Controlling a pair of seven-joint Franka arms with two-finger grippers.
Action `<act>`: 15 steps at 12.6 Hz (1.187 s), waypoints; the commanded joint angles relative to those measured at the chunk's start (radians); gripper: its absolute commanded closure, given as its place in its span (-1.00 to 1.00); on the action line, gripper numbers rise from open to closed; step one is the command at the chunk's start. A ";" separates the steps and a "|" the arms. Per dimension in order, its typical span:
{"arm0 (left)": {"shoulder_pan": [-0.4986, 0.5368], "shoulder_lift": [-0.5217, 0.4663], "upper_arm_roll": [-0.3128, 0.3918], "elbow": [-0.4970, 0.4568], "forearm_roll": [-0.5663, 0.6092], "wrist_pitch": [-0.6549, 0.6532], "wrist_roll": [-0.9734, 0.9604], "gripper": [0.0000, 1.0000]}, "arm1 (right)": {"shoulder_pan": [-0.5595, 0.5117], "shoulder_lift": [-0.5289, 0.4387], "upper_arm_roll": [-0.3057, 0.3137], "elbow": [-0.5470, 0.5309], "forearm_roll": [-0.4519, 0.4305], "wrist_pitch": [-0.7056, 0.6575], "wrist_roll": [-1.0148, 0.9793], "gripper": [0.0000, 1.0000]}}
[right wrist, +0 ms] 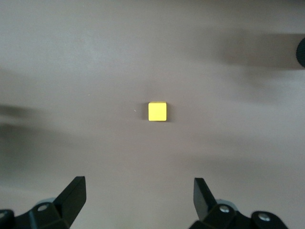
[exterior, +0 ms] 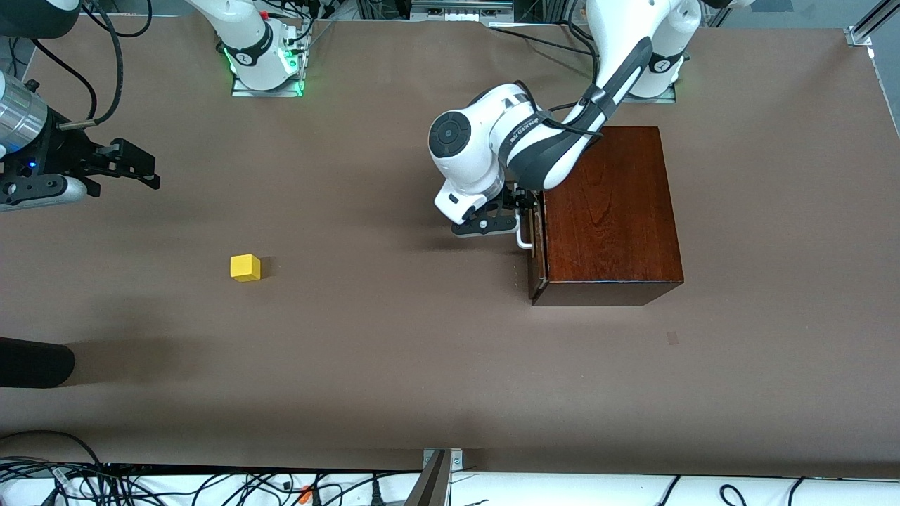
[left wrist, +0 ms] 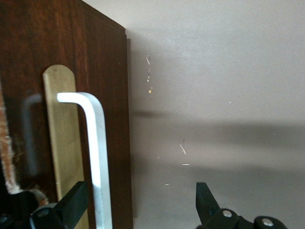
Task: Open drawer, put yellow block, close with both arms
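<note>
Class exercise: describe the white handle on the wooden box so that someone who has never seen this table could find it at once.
Start at the dark reddish-brown polished wooden box toward the left arm's end of the brown table. On its drawer front is a white U-shaped bar handle, with the open left gripper straddling it. It is the only pale, slim bar on dark wood; the small yellow cube lies far off on bare table.

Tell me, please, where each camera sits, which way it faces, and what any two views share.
Front view: high across the table, facing both bases; shows both arms, the wooden box and the yellow block.
Left wrist view: on the left wrist, facing the drawer handle between the open left claw.
Right wrist view: above the block, open right claw.
Front and right wrist views share the block.
</note>
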 commanded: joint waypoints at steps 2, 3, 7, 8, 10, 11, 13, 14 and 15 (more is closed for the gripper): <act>-0.001 0.009 -0.004 -0.006 0.031 0.015 -0.016 -1.00 | -0.005 0.006 0.004 0.024 -0.013 -0.022 0.003 -1.00; -0.004 0.011 -0.004 -0.003 0.029 0.019 -0.016 -1.00 | -0.005 0.007 0.004 0.024 -0.012 -0.022 0.003 -1.00; -0.006 0.022 -0.004 0.003 0.029 0.047 -0.024 -1.00 | -0.005 0.006 0.002 0.024 -0.013 -0.022 0.003 -1.00; -0.007 0.022 -0.005 0.006 0.026 0.058 -0.034 -1.00 | -0.005 0.006 0.002 0.024 -0.012 -0.022 0.003 -1.00; -0.009 0.023 -0.005 0.006 0.016 0.114 -0.059 -1.00 | -0.005 0.007 0.002 0.024 -0.012 -0.022 0.003 -1.00; -0.015 0.028 -0.007 0.006 0.014 0.127 -0.067 -1.00 | -0.005 0.007 0.002 0.024 -0.013 -0.022 0.003 -1.00; -0.023 0.028 -0.012 0.009 0.013 0.136 -0.091 -1.00 | -0.005 0.007 0.002 0.024 -0.012 -0.022 0.003 -1.00; -0.035 0.028 -0.012 0.012 0.007 0.145 -0.099 -1.00 | -0.005 0.006 0.002 0.024 -0.013 -0.022 0.003 -1.00; -0.041 0.028 -0.012 0.014 -0.006 0.162 -0.105 -1.00 | -0.005 0.007 0.002 0.024 -0.013 -0.022 0.003 -1.00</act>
